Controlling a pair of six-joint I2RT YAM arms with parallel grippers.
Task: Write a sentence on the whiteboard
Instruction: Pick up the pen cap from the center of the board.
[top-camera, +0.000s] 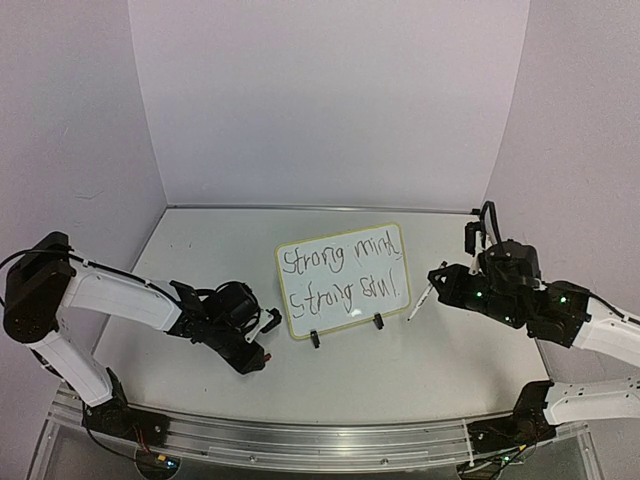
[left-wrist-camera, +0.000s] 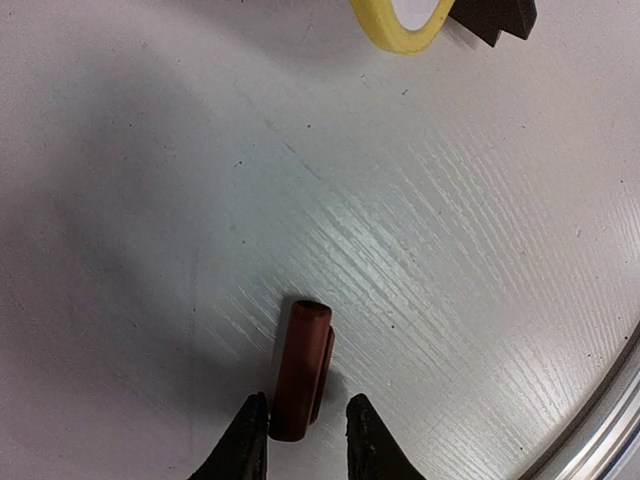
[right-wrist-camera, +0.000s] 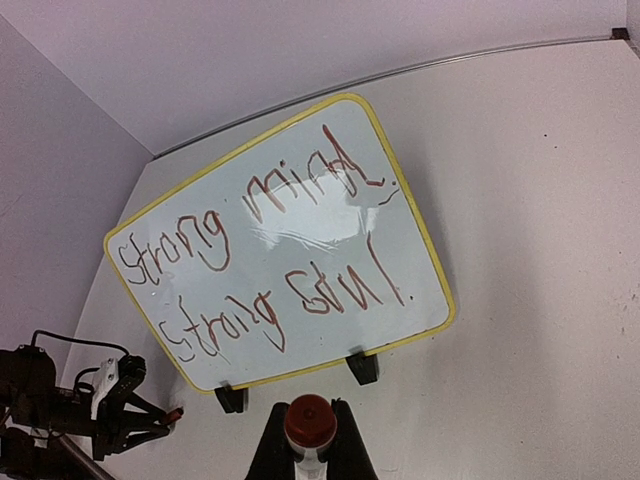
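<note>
**A:** How far along is this?

**B:** Start with the bench (top-camera: 200, 250). The whiteboard (top-camera: 345, 318) stands near its middle, propped upright on small black clips (top-camera: 378, 321), between the two arms and facing them.

**A:** And the writing?

**B:** The sentence (top-camera: 318, 298) fills the board in two lines of dark reddish marker, "Strong mind" over "Strong soul". Both lines read whole, so I judge the writing itself finished.

**A:** So what is left?

**B:** Putting the pen away, I think. The right pincer (top-camera: 440, 275) hangs to the right of the board, clear of its face. It is clamped on the marker (top-camera: 421, 304), whose tip slants down toward the bench. I cannot tell whether the tip touches anything.

**A:** And the other arm?

**B:** The left pincer (left-wrist-camera: 305, 405) sits low over the bench, near the board's front left corner. Its fingers (left-wrist-camera: 250, 435) stand at a narrow gap and straddle the near end of a dark red marker cap (left-wrist-camera: 303, 360), which lies flat on the bench. One finger looks to be against the cap, and the other shows a sliver of space. I would not call it gripped yet.

**A:** Then the cap gets lifted and fitted on?

**B:** That is my reading. The words are done, and what remains is capping the marker.
</note>
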